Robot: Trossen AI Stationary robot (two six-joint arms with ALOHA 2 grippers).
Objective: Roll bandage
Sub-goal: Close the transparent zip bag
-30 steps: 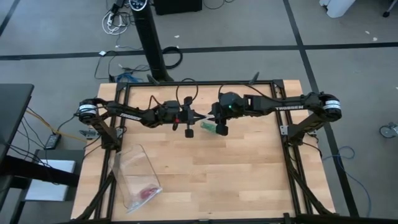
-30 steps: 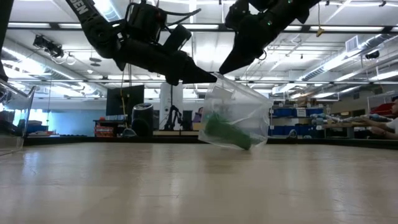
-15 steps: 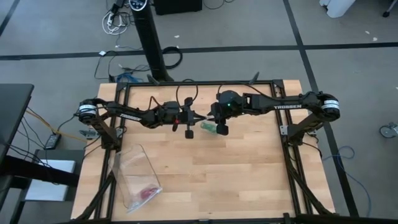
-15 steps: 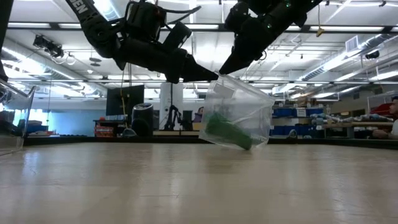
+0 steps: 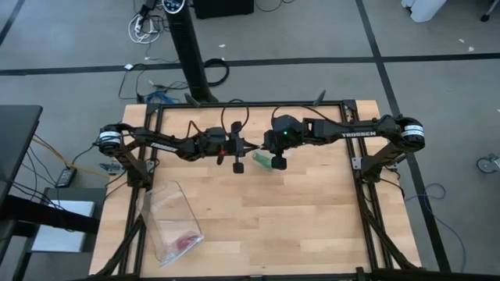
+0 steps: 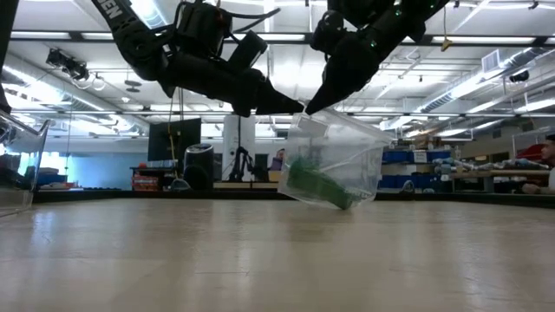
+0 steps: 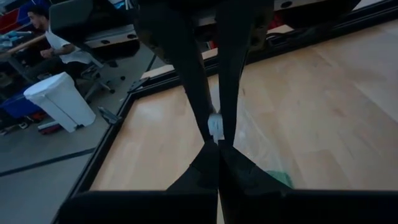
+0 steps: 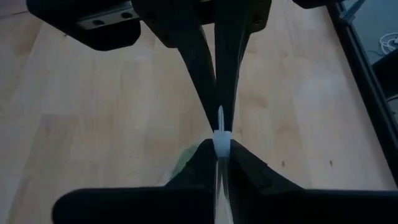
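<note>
Both pincers are seen from above near the table's far edge: the left gripper and the right gripper are closed on a clear bag. A second clear bag with a small pink item lies by the near left corner.

At table height, the held bag hangs tilted, the green bandage inside, its lower corner apparently touching the table.

From each wrist, pinched plastic is seen between closed fingers; the bandage is largely hidden.

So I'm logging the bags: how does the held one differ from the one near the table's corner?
The held bag hangs off the table, pinched by the left hand and right hand; the corner bag lies flat. The held one contains the green bandage, the other a pink item. Both are clear plastic.
</note>
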